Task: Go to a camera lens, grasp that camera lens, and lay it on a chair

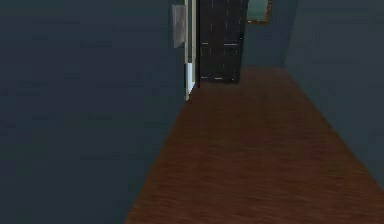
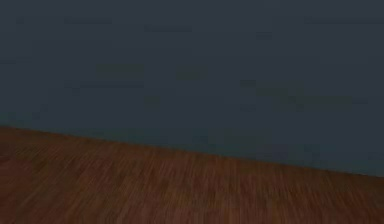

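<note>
A narrow corridor with a brown wooden floor (image 1: 260, 150) runs ahead in the forward view between dark blue-grey walls. At its far end stands a dark panelled door (image 1: 222, 40). In the arm side view a dark blue-grey wall (image 2: 190, 70) rises close by above a strip of wooden floor (image 2: 150, 190).
A dark wall (image 1: 80, 110) takes up the forward view's left half, its corner edged by a pale frame (image 1: 187, 70). Another wall (image 1: 345, 70) bounds the right. A framed picture (image 1: 259, 10) hangs at the far end. The floor between the walls lies bare.
</note>
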{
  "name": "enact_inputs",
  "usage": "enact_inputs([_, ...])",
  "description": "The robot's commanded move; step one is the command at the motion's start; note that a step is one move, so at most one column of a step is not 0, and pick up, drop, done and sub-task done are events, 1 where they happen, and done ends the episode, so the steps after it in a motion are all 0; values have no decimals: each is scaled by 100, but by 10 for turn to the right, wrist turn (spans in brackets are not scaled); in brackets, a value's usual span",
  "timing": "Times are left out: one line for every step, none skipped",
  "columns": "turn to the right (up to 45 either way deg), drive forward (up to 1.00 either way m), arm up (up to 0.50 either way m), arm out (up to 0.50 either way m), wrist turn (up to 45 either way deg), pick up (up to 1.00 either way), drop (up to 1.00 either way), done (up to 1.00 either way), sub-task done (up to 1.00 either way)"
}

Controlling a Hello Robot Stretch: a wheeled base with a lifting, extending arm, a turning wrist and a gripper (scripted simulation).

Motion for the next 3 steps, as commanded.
enact_inputs([60,0,0,0,0,0,0,0,0])
enact_inputs([0,100,0,0,0,0,0,0,0])
enact_inputs([0,100,0,0,0,0,0,0,0])
